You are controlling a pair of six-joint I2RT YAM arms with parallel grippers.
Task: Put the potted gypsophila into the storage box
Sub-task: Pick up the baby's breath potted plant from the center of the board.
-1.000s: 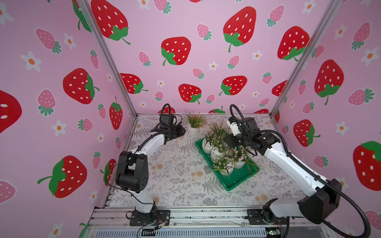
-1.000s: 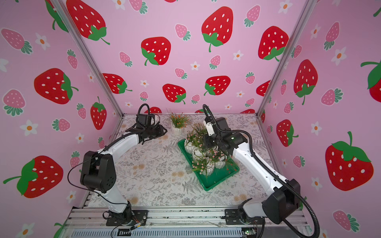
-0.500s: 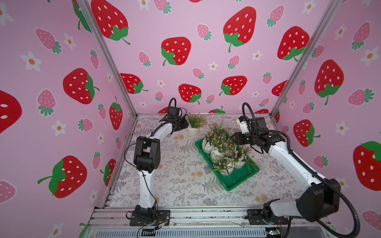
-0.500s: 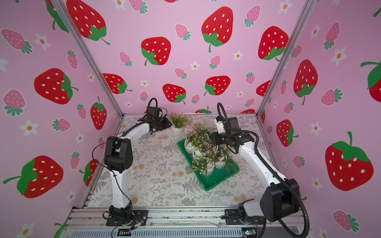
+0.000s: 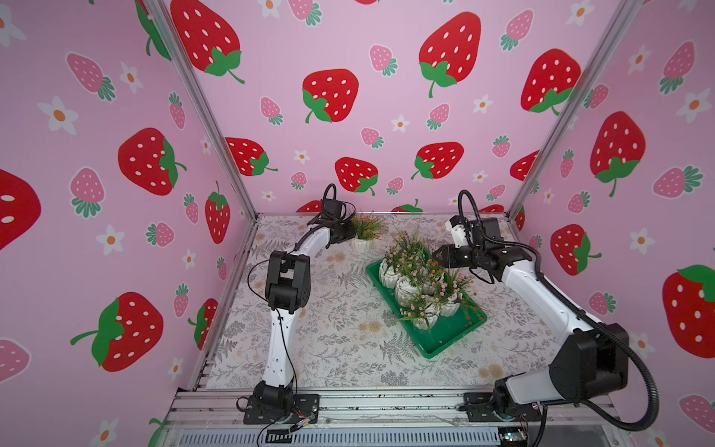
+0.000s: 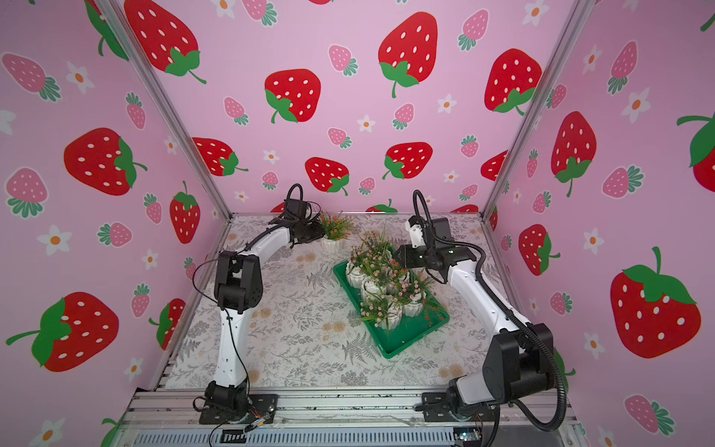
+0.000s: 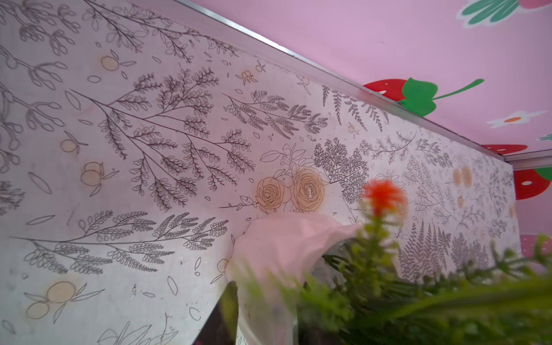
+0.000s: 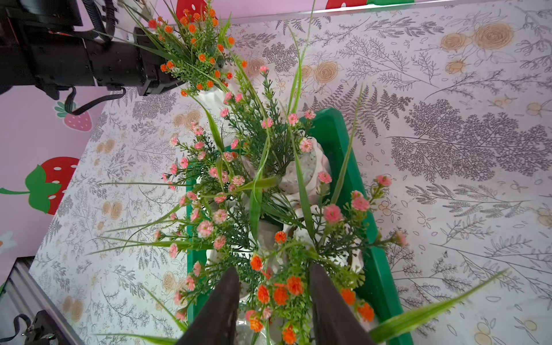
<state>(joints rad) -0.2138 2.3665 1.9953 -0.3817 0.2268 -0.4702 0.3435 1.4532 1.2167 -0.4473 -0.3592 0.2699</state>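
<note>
- Green storage box [image 5: 450,331] lies on the bench [image 5: 340,348], crowded with white pots [image 5: 406,288] at its far end and bare at its near end.
- 1 potted gypsophila [image 5: 363,237], orange-flowered, stands on the bench just beyond the box's far corner, outside it.
- Left gripper [image 6: 318,234] is at that pot's side; whether it is clamped on it cannot be told, because foliage hides the jaws.
- Right gripper [image 8: 273,268] hovers over the box, fingers apart, with orange blooms between them and nothing clamped.
- Step in hand, likely: gripping this pot. It is best seized by the white wall, not the stems, lifted upright above the rim, and set down on the bare near end.
</note>
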